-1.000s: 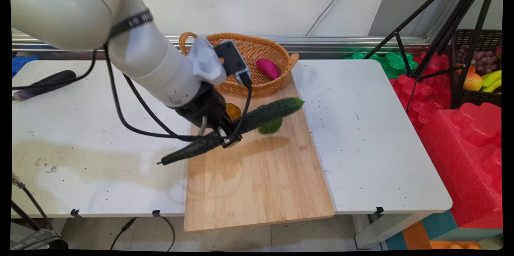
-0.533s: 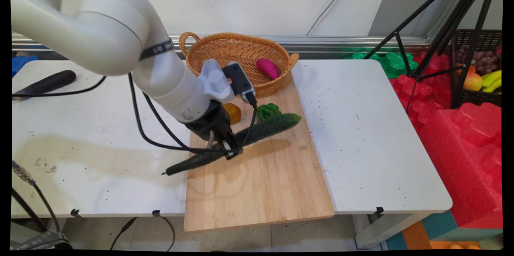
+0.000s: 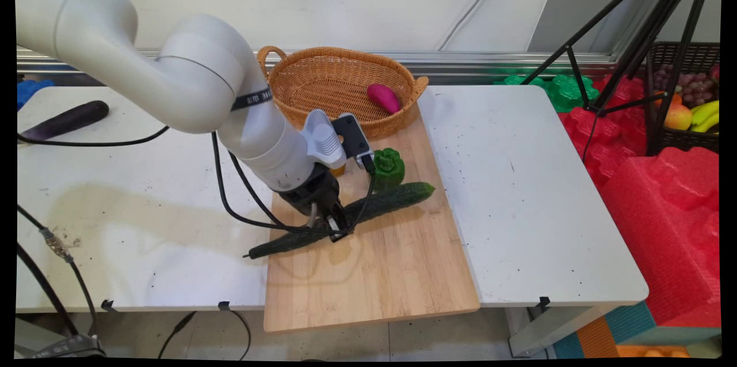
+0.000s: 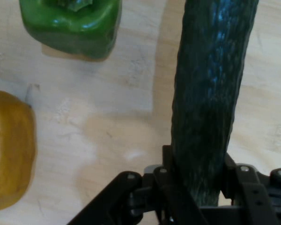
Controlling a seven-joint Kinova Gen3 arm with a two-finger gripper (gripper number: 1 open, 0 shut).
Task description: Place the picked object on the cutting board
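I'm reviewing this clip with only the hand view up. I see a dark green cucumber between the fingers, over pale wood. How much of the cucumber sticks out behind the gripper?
Observer: In the main view the long dark green cucumber runs well past the black two-finger gripper on both sides; its thin stem end reaches off the left edge of the bamboo cutting board and over the white table.
Operator: Anything beyond the green pepper?
Observer: Yes, an oval woven wicker basket stands at the board's far end, behind the green bell pepper.
Operator: Is the basket empty?
Observer: No, a magenta sweet potato lies inside it, on the right.
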